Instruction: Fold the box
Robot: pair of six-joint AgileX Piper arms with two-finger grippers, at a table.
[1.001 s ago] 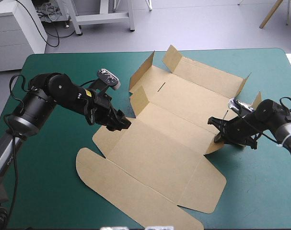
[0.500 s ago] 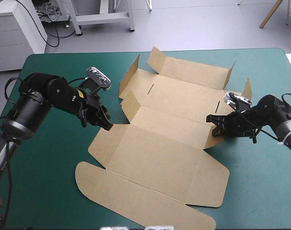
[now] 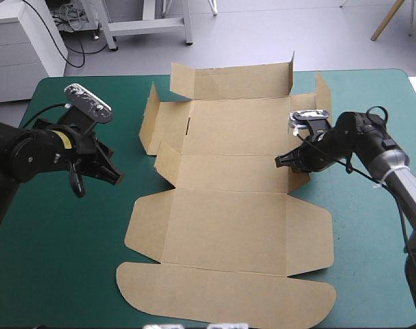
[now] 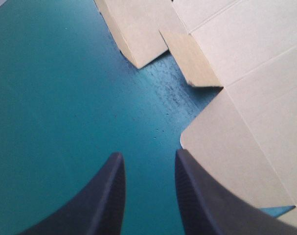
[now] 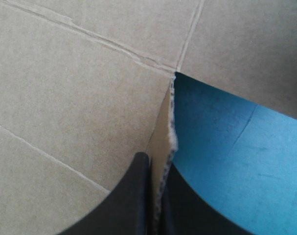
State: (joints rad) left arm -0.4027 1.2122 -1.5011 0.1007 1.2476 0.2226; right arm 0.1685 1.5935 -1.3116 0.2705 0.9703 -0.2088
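No readable text, label or number anywhere (box (image 3: 228, 226) plain brown).

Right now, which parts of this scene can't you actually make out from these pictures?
High view: the fingertips of the right black fin-fingered claw, dark against a raised flap of the brown cardboard box sheet.
Right wrist view: how far that flap reaches in, hidden by the claw.
Left wrist view: most of the box, cut off by the edge.
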